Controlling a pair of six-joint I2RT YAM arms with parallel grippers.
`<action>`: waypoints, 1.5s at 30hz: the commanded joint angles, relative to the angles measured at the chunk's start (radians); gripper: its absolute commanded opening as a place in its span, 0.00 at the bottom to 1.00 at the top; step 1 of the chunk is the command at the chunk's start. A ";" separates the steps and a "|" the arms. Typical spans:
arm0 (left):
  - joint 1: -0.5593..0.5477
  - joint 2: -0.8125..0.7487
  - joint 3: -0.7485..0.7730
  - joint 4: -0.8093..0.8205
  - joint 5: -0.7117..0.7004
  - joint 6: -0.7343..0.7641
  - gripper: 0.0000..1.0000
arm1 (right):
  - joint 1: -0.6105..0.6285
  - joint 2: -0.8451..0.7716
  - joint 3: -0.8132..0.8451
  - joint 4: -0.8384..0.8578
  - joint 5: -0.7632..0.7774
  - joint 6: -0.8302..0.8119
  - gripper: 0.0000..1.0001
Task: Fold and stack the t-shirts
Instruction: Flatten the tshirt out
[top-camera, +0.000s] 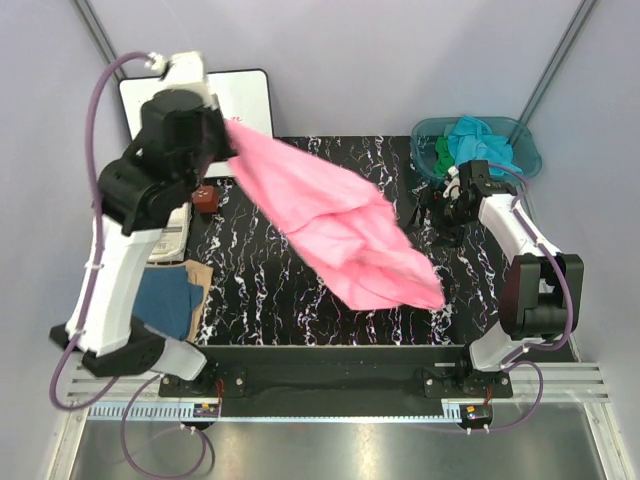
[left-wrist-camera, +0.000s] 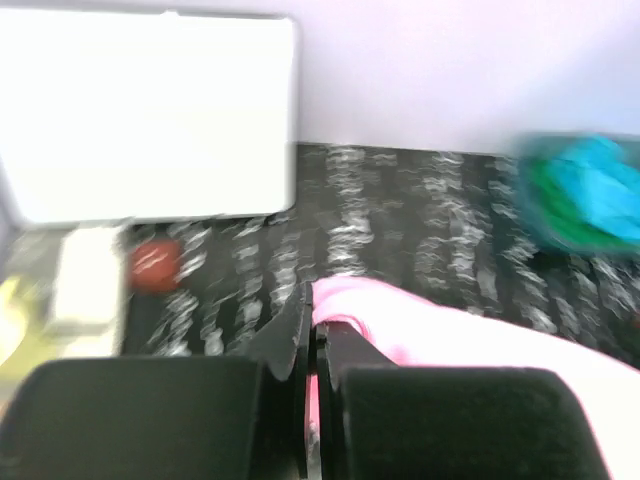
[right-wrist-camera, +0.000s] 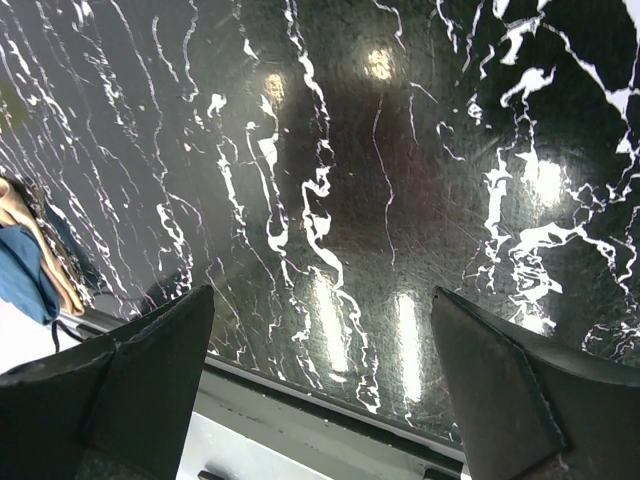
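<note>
l gripper (top-camera: 228, 135): clenched on an edge of pink t-shirt (top-camera: 340, 225); in l wrist view, jaws pressed together w/ pink cloth pinched between. view blurred.

l arm: raised high over far-left part of black marbled mat (top-camera: 290, 290), elbow bent, upper link near upright, wrist turned toward centre.

pink t-shirt: off the surface, hanging stretched on a diagonal from that grip down toward near-right. lower tip at or just above mat; contact not confirmed. cloth edges blurred.

r gripper (top-camera: 447, 212): released, jaws spread wide, nothing between. r wrist view: r gripper (right-wrist-camera: 322, 300) over bare mat only.

r arm: low, elbow folded back near base, forearm reaching toward far side, gripper pointed down at mat just beside teal basin (top-camera: 528, 152). near pink shirt's right edge, not touching.

other shirts: turquoise t-shirt (top-camera: 480, 138) and green t-shirt (top-camera: 441, 152) bunched in basin, far-right. dark blue t-shirt (top-camera: 165, 300) lying flat at left, beside l arm, on tan sheet (top-camera: 200, 280), partly hidden.

also noted: white board (top-camera: 250, 95) far-left; small red object (top-camera: 205, 198) at mat's left edge.
</note>
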 joint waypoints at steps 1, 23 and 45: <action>0.127 -0.112 -0.264 -0.047 -0.033 -0.114 0.00 | 0.005 -0.039 -0.021 0.025 0.024 0.015 0.97; 0.084 -0.080 -0.852 0.068 0.254 -0.171 0.97 | 0.204 0.019 0.039 0.040 -0.017 0.017 0.96; 0.014 0.077 -1.227 0.258 0.326 -0.241 0.75 | 0.521 0.341 0.145 -0.055 -0.226 -0.029 0.75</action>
